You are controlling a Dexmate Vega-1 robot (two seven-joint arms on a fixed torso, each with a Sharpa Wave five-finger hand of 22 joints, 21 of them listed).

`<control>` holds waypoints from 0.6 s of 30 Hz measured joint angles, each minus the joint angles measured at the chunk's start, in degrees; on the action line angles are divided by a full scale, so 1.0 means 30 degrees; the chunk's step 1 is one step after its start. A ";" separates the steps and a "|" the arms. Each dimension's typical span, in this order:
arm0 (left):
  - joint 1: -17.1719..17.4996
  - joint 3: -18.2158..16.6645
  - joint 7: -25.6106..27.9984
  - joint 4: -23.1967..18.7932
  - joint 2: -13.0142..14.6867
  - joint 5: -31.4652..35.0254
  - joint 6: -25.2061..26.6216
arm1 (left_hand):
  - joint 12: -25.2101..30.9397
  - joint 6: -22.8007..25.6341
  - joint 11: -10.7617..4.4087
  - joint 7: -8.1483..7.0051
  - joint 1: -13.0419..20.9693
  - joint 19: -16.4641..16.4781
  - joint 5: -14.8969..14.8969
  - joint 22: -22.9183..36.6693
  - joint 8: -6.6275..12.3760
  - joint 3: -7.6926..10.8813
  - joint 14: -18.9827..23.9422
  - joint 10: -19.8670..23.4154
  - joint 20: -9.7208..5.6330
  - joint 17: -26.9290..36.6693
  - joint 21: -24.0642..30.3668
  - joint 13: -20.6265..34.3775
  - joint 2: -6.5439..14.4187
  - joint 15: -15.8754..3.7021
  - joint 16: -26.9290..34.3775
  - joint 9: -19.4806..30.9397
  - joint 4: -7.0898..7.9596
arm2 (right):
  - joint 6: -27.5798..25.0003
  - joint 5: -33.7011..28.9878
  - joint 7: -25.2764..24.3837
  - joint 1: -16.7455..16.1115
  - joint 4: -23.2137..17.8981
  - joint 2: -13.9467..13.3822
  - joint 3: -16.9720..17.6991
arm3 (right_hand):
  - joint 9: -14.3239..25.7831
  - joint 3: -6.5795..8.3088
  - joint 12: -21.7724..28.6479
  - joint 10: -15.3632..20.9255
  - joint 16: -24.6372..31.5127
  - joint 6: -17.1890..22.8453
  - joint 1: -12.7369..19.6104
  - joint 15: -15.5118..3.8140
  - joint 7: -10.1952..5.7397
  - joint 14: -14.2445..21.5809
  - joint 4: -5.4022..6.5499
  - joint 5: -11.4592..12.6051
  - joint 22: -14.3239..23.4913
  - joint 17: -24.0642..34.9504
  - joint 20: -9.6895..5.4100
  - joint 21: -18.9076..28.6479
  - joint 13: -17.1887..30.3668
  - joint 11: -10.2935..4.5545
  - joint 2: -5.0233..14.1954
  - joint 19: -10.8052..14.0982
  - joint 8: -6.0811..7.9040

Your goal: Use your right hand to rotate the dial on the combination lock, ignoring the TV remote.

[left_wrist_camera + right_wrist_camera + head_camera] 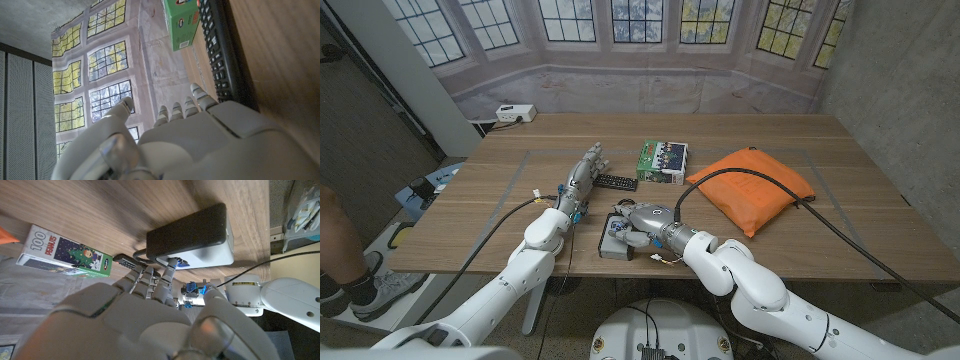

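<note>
so, taking the combination lock (pixel 616 240) as the landmark: it sits near the front edge of the wooden surface (pixel 500 215), a small grey box with dark sides. in the right wrist view the lock (pixel 192 236) shows its black side and pale top face, with a small blue spot on that face.

left of the lock, the left hand (pixel 582 176) stretches out along the surface, fingers straight and close together, holding nothing. in the left wrist view this left hand (pixel 200 140) has its fingers extended side by side beside the tv remote (pixel 220 50). in the head view the tv remote (pixel 616 182) lies behind the lock, just right of the left hand's fingers.

right at the lock, the right hand (pixel 642 222) reaches over it from the right side, fingers curled down onto it. in the right wrist view the right hand (pixel 145 315) has its fingers bunched together, and one fingertip (pixel 171 267) touches the lock's pale top by the blue spot; whether it pinches a dial i cannot tell.

behind the lock and slightly right, a green puzzle box (pixel 662 161) lies flat, next to the remote. further right of the lock, an orange pouch (pixel 752 185) rests on the surface with a black cable (pixel 760 172) draped across it.
</note>
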 measured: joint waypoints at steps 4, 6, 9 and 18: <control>-0.0012 0.0006 -0.0015 0.0038 -0.0016 -0.0001 -0.0048 | 0.0000 0.0000 0.0001 0.0000 0.0003 0.0000 0.0000 0.0000 0.0000 0.0000 0.0000 0.0000 0.0000 0.0000 0.0000 0.0000 0.0003 0.0000 0.0000 0.0000 0.0000 | -0.0028 0.0000 -0.0076 0.0001 0.0027 -0.0003 -0.0047 | 0.0000 0.0000 0.0000 -0.0001 0.0000 0.0000 0.0000 0.0000 0.0000 0.0000 0.0000 0.0000 0.0000 -0.0001 0.0000 0.0000 -0.0005 0.0001 0.0000 0.0000 0.0000; -0.0012 0.0008 -0.0017 0.0044 -0.0020 -0.0001 -0.0096 | 0.0000 0.0000 0.0000 0.0000 0.0005 0.0000 0.0000 0.0000 0.0000 0.0000 0.0000 0.0000 0.0000 0.0000 0.0002 0.0000 0.0005 0.0000 0.0000 0.0000 0.0000 | -0.0043 0.0001 -0.0108 -0.0008 0.0034 -0.0025 -0.0076 | 0.0000 -0.0001 -0.0001 -0.0003 0.0000 0.0000 0.0000 0.0000 0.0000 0.0000 0.0000 0.0001 0.0000 0.0000 0.0001 0.0000 -0.0012 0.0003 0.0000 -0.0001 0.0000; -0.0012 0.0008 -0.0018 0.0045 -0.0021 -0.0001 -0.0127 | 0.0000 0.0001 0.0000 0.0000 0.0011 0.0000 0.0000 0.0000 0.0000 0.0000 0.0000 0.0000 0.0000 0.0000 0.0008 0.0000 0.0011 0.0000 0.0000 0.0000 0.0000 | -0.0061 0.0000 -0.0173 -0.0031 0.0036 -0.0046 -0.0093 | 0.0000 0.0079 -0.0005 -0.0004 0.0000 -0.0001 0.0000 0.0000 -0.0002 0.0000 -0.0079 0.0001 0.0000 -0.0001 0.0001 0.0000 -0.0027 0.0004 0.0000 -0.0001 0.0000; -0.0012 0.0026 -0.0020 0.0045 -0.0021 0.0016 -0.0238 | 0.0000 0.0001 0.0000 0.0000 0.0087 -0.0001 0.0000 0.0000 0.0000 0.0000 0.0000 0.0000 0.0000 0.0000 0.0008 0.0000 0.0086 0.0000 0.0000 0.0000 0.0000 | -0.0136 -0.0124 -0.0406 -0.0215 0.0009 -0.0159 -0.0156 | 0.0000 0.0216 -0.0027 -0.0009 0.0000 0.0179 0.0000 -0.0070 -0.0028 0.0212 -0.0108 0.0003 0.0001 -0.0002 0.0037 -0.0001 -0.0064 0.0004 0.0000 0.0169 0.0000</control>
